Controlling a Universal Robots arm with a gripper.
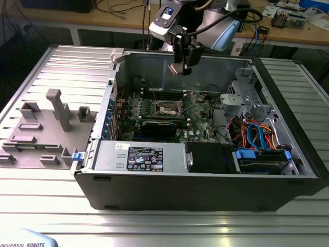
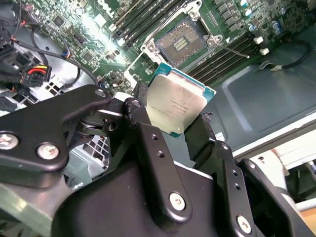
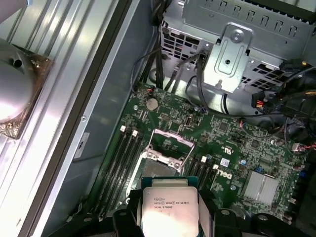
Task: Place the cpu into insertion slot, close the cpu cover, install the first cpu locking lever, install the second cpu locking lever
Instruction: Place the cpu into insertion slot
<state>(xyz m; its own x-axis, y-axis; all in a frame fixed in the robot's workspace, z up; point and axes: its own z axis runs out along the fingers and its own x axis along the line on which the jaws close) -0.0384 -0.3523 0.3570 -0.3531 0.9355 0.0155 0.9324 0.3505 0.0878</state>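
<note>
I've got the gripper (image 1: 179, 67) clamped on two opposite edges of the cpu (image 2: 177, 105), which hangs tilted in the air above the open computer case (image 1: 154, 185). The insertion slot (image 2: 180, 42) lies uncovered below, mid-board on the green circuit board (image 3: 232, 148), well apart from the chip.

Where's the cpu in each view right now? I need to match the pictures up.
Exterior view: cpu held in the gripper, above the open case.
Second wrist view: cpu between the fingers, insertion slot beyond it.
First wrist view: cpu between the fingers, insertion slot beyond it.
Shared landmark: the silver-rimmed insertion slot.
</note>
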